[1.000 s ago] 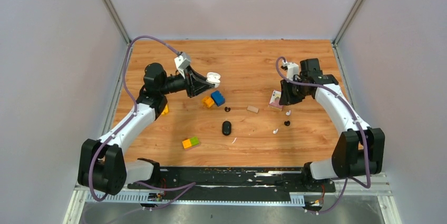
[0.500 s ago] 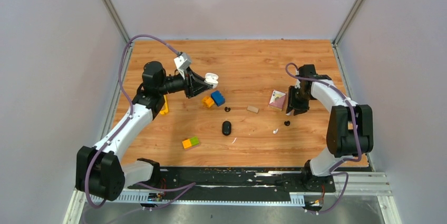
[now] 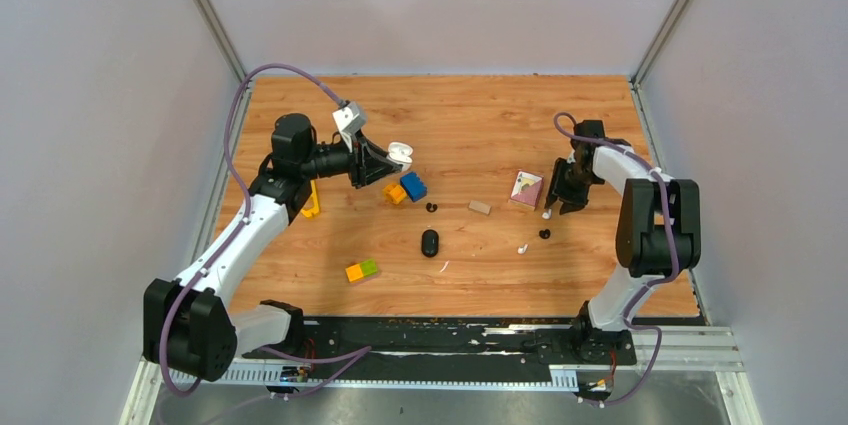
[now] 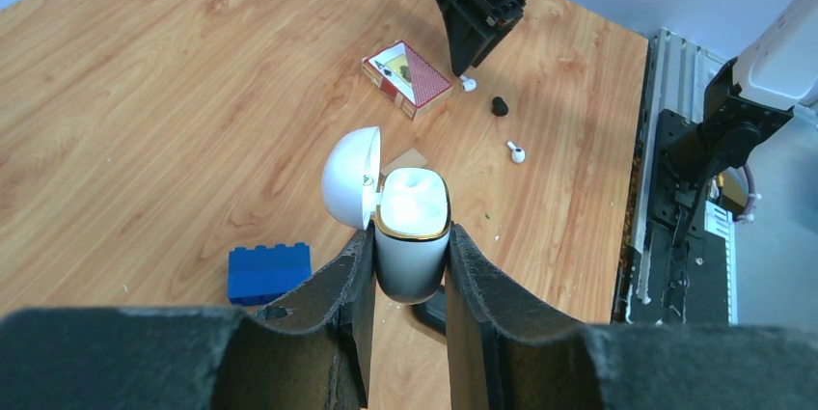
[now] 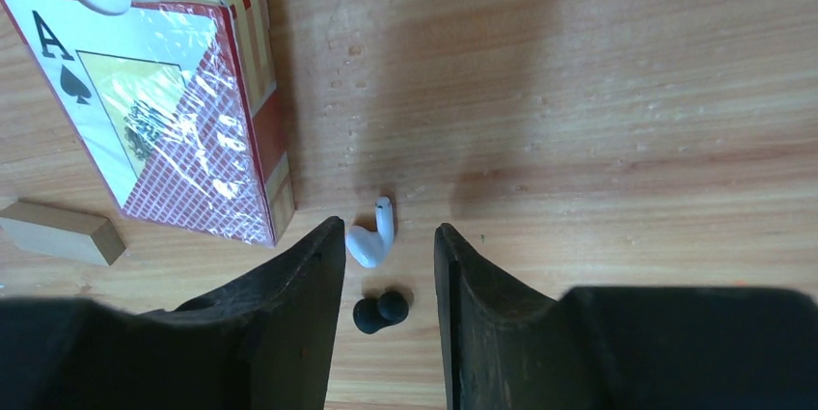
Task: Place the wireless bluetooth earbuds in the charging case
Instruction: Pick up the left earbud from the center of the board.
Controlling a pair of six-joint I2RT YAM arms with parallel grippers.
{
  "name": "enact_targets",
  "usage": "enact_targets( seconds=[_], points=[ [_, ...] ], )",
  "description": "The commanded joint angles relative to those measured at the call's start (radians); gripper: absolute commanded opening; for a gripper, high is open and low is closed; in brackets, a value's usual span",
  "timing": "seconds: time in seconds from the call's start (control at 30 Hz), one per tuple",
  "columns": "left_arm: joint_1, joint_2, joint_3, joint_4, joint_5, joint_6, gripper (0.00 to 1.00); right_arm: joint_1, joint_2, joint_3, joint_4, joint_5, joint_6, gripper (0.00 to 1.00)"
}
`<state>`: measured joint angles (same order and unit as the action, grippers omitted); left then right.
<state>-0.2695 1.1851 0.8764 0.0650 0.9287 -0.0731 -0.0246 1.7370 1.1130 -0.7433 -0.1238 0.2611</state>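
Earbuds like these are featherweight, hard, glossy plastic, so I expect the small white stemmed earbud (image 5: 371,236) under my right arm to skate or flip if one finger reaches it before the other. I'd pinch it across the rounded head, leaving the stem free to go down into its well. It lies on the wooden table (image 5: 627,92), just beside the red playing-card pack (image 5: 164,101), with a black rounded earbud (image 5: 379,312) close in front of it. The right gripper (image 5: 388,232) straddles it with jaws moderately apart, bare wood showing only on its right, nothing held. The left gripper (image 4: 410,236) is clamped on the body of the white charging case (image 4: 413,200), held off the table with its domed lid hinged open. I cannot make out its wells. That case is smooth too, but stiff enough to take the squeeze.

My count from the overhead view is four buds, all on the table. Two are white, the second white stemmed bud (image 3: 522,247) lying nearer the arms, and two are black, the other black bud (image 3: 431,207) sitting near the centre. There are two cases: the white one and a closed black oval case (image 3: 430,243). I also count one card pack, one plain wooden block (image 3: 480,207), one blue toy block (image 3: 413,186), one small orange block (image 3: 395,193) and one orange-and-green block (image 3: 362,270).
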Motion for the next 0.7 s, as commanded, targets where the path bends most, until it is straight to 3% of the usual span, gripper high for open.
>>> enact_targets(
  seconds=[0.0,0.67],
  points=[
    [0.001,-0.025,0.039,-0.004,-0.002,0.025,0.00,-0.001,0.024,0.041,0.036,-0.025,0.013,0.40],
    [0.002,-0.042,0.002,0.044,-0.017,-0.006,0.00,0.014,-0.015,-0.046,-0.021,0.047,-0.117,0.41]
  ],
)
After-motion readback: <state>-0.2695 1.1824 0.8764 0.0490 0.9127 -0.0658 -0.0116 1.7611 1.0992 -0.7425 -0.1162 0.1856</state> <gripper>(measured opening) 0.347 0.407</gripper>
